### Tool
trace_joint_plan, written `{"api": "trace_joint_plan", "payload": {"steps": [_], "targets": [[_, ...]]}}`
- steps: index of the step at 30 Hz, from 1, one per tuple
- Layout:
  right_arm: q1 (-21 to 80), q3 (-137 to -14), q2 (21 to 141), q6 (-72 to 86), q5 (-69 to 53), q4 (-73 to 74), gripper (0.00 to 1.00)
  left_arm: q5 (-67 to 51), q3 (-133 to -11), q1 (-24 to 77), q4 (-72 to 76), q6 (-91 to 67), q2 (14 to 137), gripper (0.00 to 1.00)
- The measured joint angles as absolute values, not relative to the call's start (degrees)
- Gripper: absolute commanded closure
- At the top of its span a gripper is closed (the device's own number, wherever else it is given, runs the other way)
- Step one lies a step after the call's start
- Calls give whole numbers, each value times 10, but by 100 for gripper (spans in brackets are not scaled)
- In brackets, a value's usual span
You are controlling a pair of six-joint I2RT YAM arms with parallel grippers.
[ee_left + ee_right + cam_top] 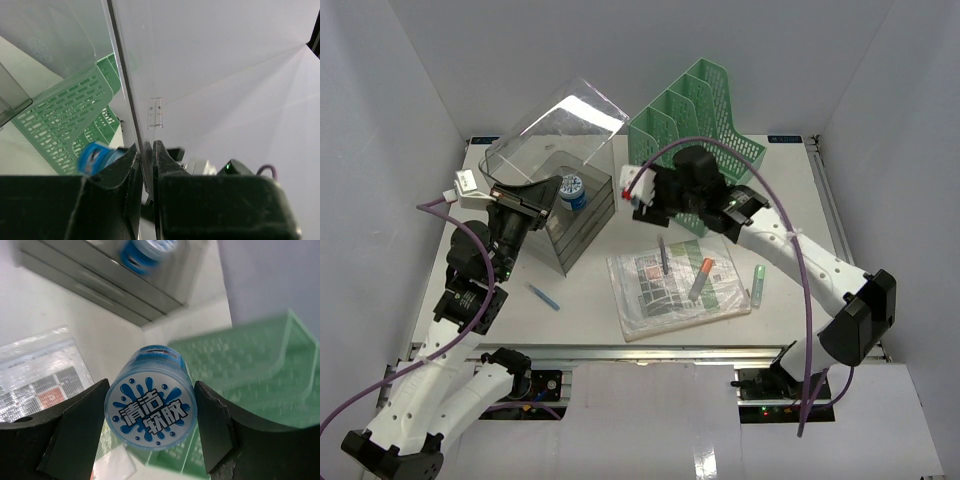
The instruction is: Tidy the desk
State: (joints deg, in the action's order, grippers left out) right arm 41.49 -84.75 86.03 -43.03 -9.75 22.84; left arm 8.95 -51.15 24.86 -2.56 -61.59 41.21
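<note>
Jar (150, 405), seemingly light and slick, gripped round its body by right jaws beside drawer box (575, 215); left jaws pinch its brittle-looking lid (560, 120)

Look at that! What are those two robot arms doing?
They are tidying the desk. The left gripper pinches the clear lid of the gray box and holds it up. The right gripper holds a small blue jar just beside the box. A second blue jar already sits inside. Pens and a wrapped booklet lie out on the desk.
</note>
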Motion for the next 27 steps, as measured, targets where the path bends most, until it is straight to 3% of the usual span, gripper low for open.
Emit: {"api": "trace_joint_plan", "payload": {"steps": [4, 13, 23, 27], "targets": [[516, -842, 882, -526, -89, 213, 92, 90, -520, 249, -26, -615, 417, 91], [610, -906, 988, -618, -37, 139, 92, 97, -529, 249, -28, -616, 419, 91], [633, -933, 1050, -626, -15, 38, 92, 105, -557, 249, -35, -620, 434, 91], [630, -933, 1061, -630, -12, 4, 85, 106, -559, 249, -34, -622, 437, 91]]}}
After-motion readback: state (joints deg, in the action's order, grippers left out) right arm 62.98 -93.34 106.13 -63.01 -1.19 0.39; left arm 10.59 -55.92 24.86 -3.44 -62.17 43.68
